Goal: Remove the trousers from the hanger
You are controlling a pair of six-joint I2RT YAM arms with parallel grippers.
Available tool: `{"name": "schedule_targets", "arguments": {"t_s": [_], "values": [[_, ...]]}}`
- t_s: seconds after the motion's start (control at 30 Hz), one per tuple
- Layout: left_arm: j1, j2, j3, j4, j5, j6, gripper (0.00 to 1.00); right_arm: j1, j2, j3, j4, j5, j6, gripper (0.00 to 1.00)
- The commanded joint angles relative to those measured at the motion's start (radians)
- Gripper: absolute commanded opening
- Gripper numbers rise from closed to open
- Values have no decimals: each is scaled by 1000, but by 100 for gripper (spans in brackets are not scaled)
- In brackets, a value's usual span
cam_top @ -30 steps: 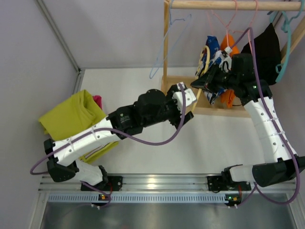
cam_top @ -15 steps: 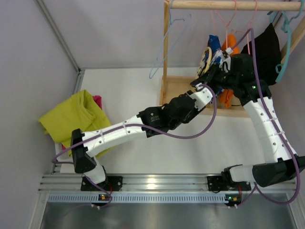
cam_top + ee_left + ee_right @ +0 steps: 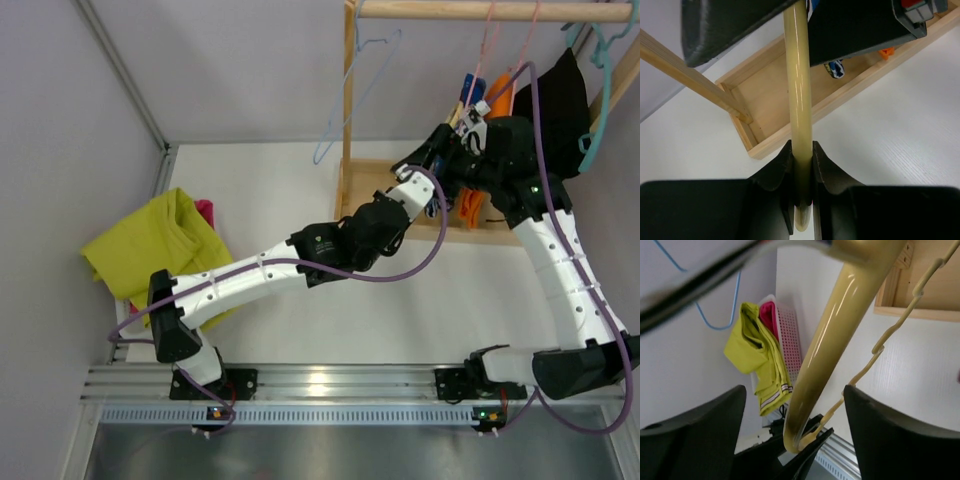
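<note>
In the left wrist view my left gripper is shut on a cream-yellow hanger. The same hanger runs between the wide-open fingers of my right gripper, which stand apart from it. From above, the left gripper and right gripper meet under the rack. Blue patterned cloth and orange cloth hang beside them; I cannot tell what they hang from. Lime trousers with a striped hem lie folded at the far left over pink trousers.
A wooden rack has a top rail and a box base on the table. An empty blue hanger, a teal hanger and a black garment hang from it. A white perforated basket holds the folded trousers.
My left gripper closed on the hanger. My right gripper opened and let go. The blue patterned cloth's top swung to the right.
</note>
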State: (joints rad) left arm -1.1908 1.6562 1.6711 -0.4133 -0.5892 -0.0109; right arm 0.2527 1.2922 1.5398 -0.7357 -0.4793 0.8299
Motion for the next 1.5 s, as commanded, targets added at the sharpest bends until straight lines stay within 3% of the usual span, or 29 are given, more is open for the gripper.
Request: {"name": "schedule_targets", "arguments": {"t_s": [0.0, 0.03, 0.1, 0.37, 0.53, 0.7, 0.87, 1.03, 1.47], "values": [[13, -70, -10, 13, 11, -58, 0, 8, -73, -3, 88, -19, -60, 84], [25, -75, -13, 13, 6, -61, 0, 7, -89, -12, 104, -19, -60, 92], [39, -102, -27, 11, 9, -83, 0, 2, -102, -15, 114, -19, -54, 99], [63, -262, -122, 5, 29, -98, 0, -32, -169, -27, 194, -31, -98, 99], [89, -285, -117, -7, 37, -107, 0, -35, -215, -44, 257, -30, -135, 100], [212, -237, -13, -59, 113, -182, 0, -47, -217, -44, 228, -59, -181, 99], [267, -191, 99, -56, 216, -227, 0, -62, -209, -38, 211, -148, -310, 99], [278, -171, 151, -55, 299, -245, 0, -101, -202, -49, 211, -251, -333, 99], [284, -88, 292, -47, 246, -239, 0, -153, -197, -70, 216, -312, -321, 99]]}}
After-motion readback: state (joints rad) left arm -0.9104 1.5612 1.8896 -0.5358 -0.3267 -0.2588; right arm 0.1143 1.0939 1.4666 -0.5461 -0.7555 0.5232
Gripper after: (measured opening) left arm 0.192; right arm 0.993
